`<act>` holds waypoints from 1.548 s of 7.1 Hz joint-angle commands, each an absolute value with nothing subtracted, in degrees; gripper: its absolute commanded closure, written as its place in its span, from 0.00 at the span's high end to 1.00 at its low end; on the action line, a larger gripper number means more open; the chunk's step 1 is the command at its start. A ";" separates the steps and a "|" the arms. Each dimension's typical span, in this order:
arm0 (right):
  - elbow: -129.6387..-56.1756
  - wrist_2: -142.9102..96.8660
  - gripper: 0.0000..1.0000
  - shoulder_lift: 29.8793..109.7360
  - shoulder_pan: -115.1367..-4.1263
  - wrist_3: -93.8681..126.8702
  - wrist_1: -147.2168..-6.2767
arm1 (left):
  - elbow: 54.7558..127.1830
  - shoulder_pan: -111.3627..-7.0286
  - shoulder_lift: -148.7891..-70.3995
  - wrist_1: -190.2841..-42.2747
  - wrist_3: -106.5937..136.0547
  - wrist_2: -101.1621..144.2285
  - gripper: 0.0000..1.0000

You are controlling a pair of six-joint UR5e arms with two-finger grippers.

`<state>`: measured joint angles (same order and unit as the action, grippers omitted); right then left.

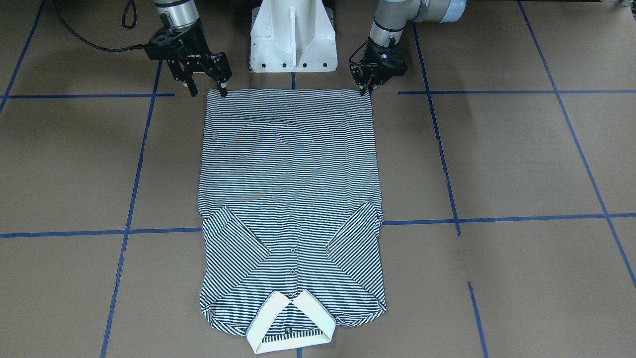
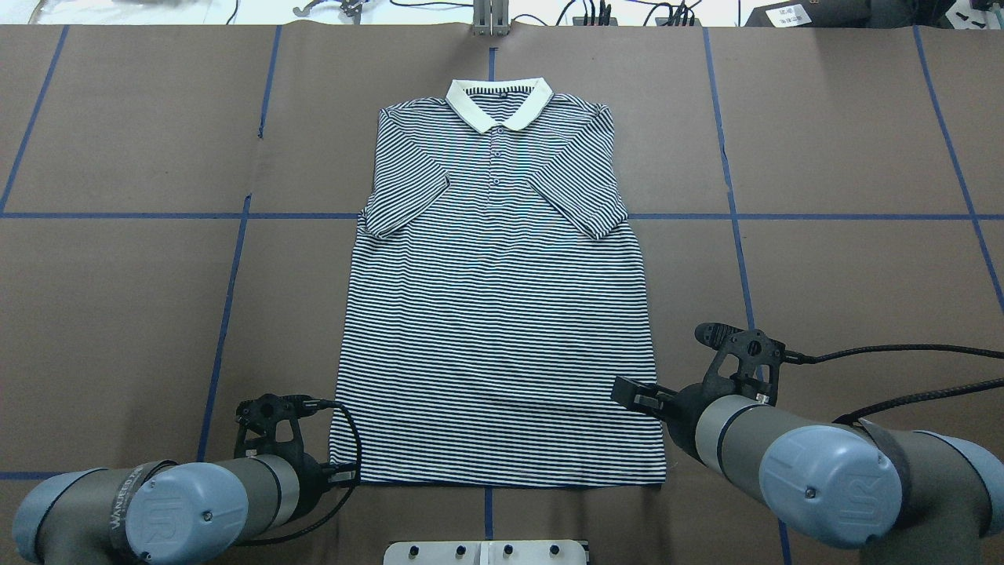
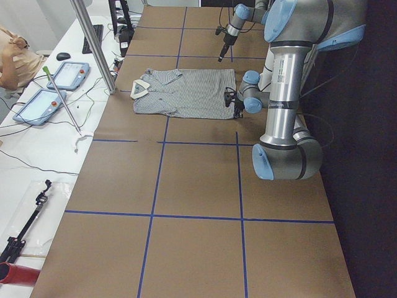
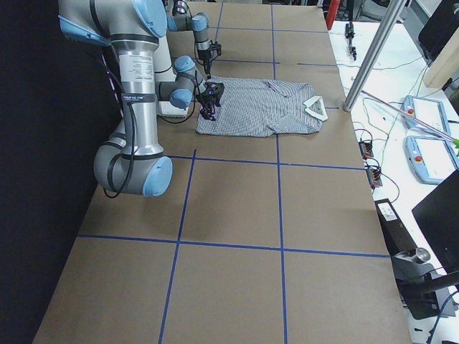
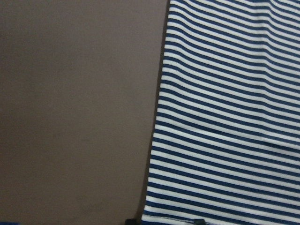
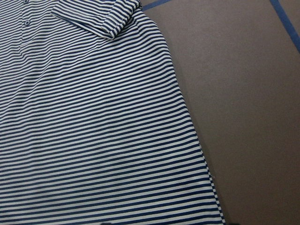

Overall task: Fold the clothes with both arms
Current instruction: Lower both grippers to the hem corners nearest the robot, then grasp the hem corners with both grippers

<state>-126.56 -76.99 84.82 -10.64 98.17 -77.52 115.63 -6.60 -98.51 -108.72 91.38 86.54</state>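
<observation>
2 grey-silver arms, light blue joint caps, black grippers, black cables, white pedestal base

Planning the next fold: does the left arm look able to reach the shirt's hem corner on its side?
Likely yes: the left gripper hangs at that corner of the shirt, nothing between.
</observation>
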 commanded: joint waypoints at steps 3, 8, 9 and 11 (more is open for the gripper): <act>-125.95 -72.96 0.71 84.64 -5.47 105.08 -80.40 | 116.19 -6.68 -99.14 -108.72 91.14 86.57 0.00; -120.32 -69.26 0.61 83.50 0.00 106.17 -85.43 | 116.45 -6.68 -100.81 -108.81 91.49 86.84 0.00; -120.76 -69.34 0.61 83.58 0.00 106.17 -85.43 | 116.46 -6.68 -100.81 -108.90 91.49 86.84 0.00; -120.24 -69.35 0.60 83.76 0.00 106.26 -85.43 | 116.37 -6.68 -100.81 -108.90 91.49 86.84 0.00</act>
<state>-120.51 -69.34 83.65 0.00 106.19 -85.43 116.44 -6.68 -100.81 -108.88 91.49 86.84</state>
